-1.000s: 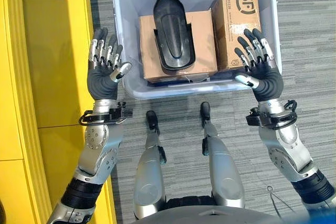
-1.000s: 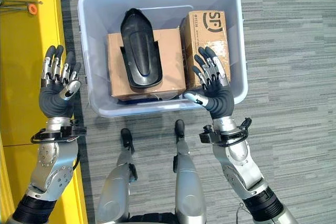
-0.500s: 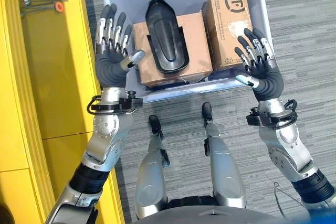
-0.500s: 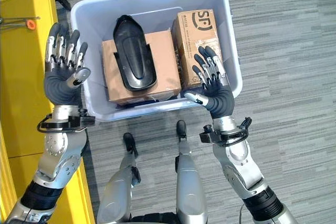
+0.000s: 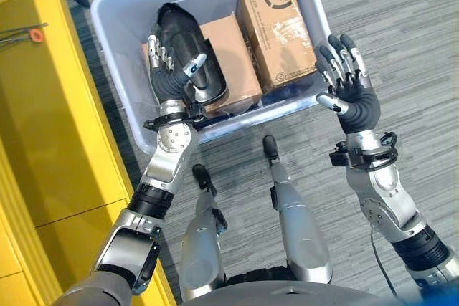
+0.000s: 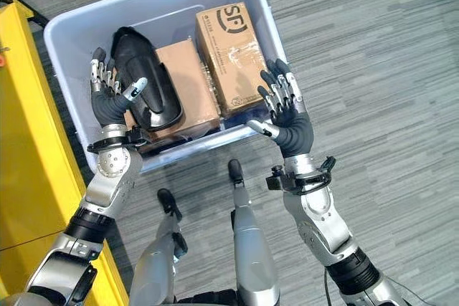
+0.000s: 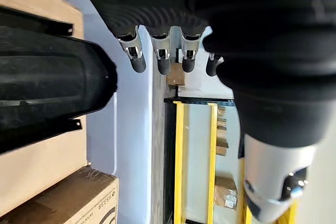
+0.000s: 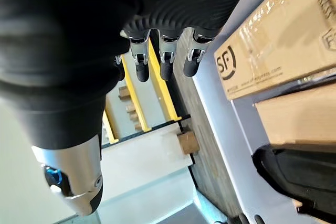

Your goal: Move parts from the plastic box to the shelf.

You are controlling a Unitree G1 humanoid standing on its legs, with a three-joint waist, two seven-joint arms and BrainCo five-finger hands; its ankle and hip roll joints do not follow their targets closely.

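Observation:
A pale blue plastic box (image 5: 115,98) on the floor holds a black moulded part (image 5: 188,55) lying on a flat cardboard box (image 5: 237,55), and a taller cardboard box (image 5: 278,23) beside them. My left hand (image 5: 171,80) is open over the box's near left side, its fingers straight right beside the black part (image 7: 47,93). My right hand (image 5: 351,94) is open too, palm facing the box, just outside its near right corner by the tall cardboard box (image 8: 273,51). Neither hand holds anything.
A yellow shelf unit (image 5: 50,127) runs along the left side of the box, with a small tool with an orange tip (image 5: 32,34) lying on it. Grey striped carpet (image 5: 401,34) surrounds the box.
The camera has turned, so the box now looks tilted. My left hand has moved from the box's left rim inwards to the black part. My right hand has stayed at the box's right corner.

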